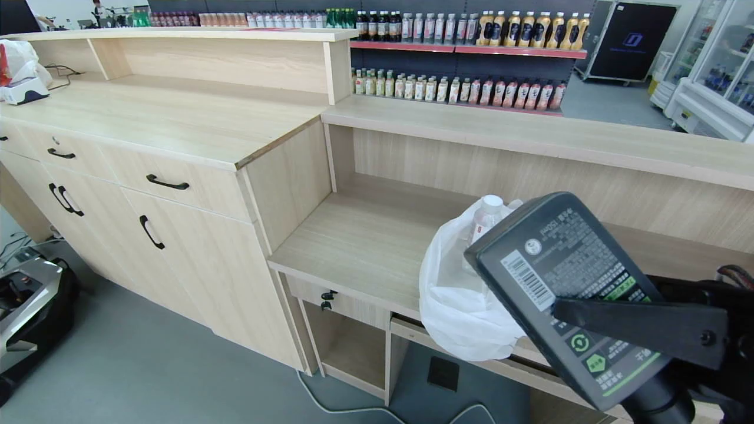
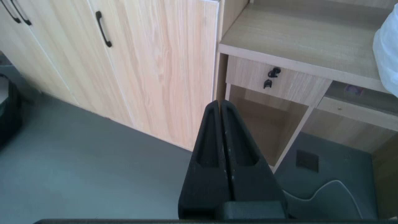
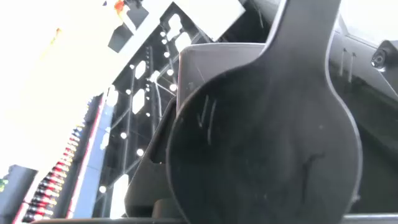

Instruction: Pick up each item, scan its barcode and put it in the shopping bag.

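The right tool [image 1: 568,312] clamps one dark flat package [image 1: 548,265], raised over the lower counter [image 1: 365,235], barcode label [image 1: 528,281] upward. One white shopping bag [image 1: 459,294] sits at that counter's front edge with one bottle [image 1: 486,215] already inside, so one item looks done, though the bag may hide more. The package is not yet bagged. The left tool [image 2: 222,149] hangs closed and empty by the cabinets [image 2: 155,62].
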